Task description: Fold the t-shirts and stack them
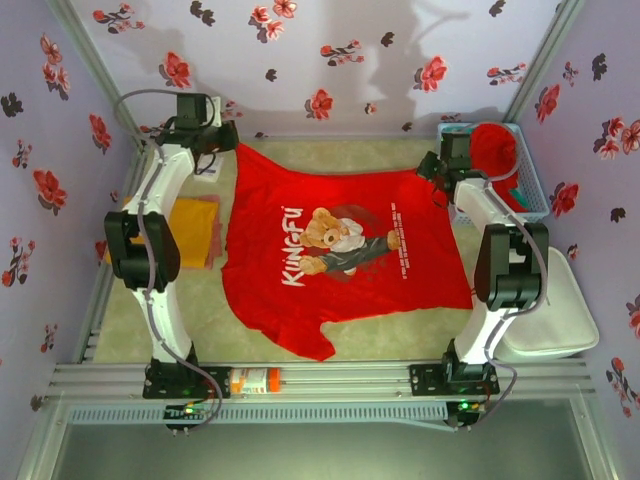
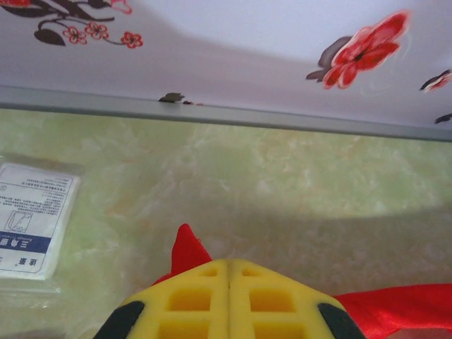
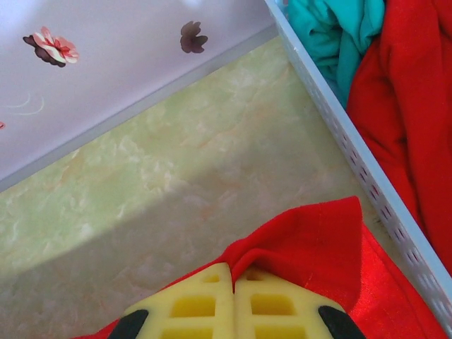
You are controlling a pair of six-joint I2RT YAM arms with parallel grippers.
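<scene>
The table (image 1: 120,335) had the big red t-shirt (image 1: 345,255) with the bear spread flat on it, most likely so it could be folded. The left pincer (image 2: 227,275) and the right pincer (image 3: 233,279) were each squeezed tight on a far corner, likely to pull it smooth. The blue basket (image 3: 367,176) at the right held a bunched red t-shirt (image 3: 406,92) and a teal t-shirt (image 3: 332,28), not yet folded, and a small orange-yellow t-shirt (image 1: 190,232) lay flat at the left, maybe to start the stack.
</scene>
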